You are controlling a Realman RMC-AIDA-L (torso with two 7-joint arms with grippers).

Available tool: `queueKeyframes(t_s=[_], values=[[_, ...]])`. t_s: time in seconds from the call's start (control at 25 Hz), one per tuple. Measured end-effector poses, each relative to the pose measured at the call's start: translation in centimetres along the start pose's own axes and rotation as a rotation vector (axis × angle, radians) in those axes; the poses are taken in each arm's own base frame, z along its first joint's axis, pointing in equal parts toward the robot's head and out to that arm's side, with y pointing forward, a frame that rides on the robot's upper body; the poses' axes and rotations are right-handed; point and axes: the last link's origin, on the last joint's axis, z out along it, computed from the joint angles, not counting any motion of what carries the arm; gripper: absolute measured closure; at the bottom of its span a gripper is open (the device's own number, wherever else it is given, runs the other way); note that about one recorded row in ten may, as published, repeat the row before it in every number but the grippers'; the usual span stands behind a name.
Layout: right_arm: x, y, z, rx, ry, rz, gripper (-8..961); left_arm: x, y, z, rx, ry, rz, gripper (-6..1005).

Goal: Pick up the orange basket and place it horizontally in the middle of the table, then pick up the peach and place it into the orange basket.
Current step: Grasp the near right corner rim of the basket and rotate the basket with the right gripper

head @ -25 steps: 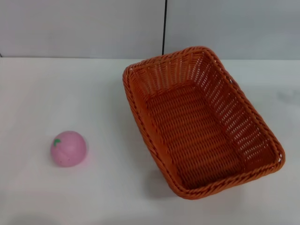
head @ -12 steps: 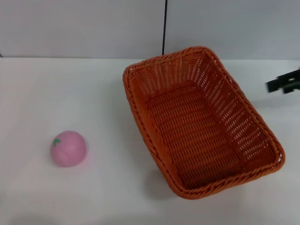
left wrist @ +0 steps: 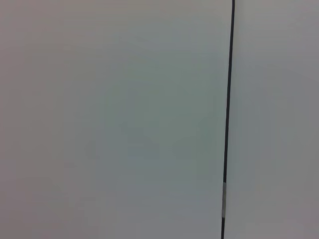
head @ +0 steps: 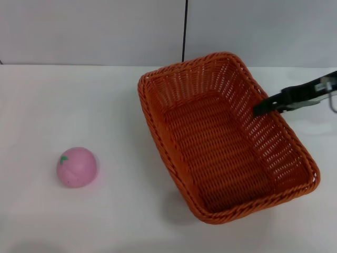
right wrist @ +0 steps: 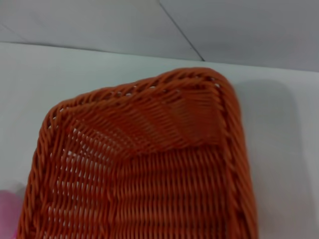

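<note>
Since half a second ago: right gripper (head: 259, 109) advanced from the frame's right edge to over the orange basket (head: 224, 139), which sits skewed right of centre on the table (head: 63, 100); peach (head: 77, 166) lower left, unmoved. I must seat the fingers astride the right rim before closing. Jaws: spread unreadable, nothing held; left gripper unseen.

Plain pale grey wall (head: 95, 31) behind, thin black vertical seam (head: 185, 31) dividing its panels
</note>
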Motion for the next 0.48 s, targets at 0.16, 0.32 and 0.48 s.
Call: queueKeyframes(t_s=[0.16,0.32,0.48], values=[[0.1,0.2,1.3,0.004,-0.01,0.007,263,0.0,-0.1,0.0,0.001,0.001,0.004,175],[0.5,0.1,2.2,0.006,0.001,0.012,306,0.0,-0.2,-0.1,0.002,0.001,0.005,176],[0.6,0.0,2.4,0.013,0.0,0.016,349,0.0,-0.2,-0.1,0.003,0.0,0.006,176]])
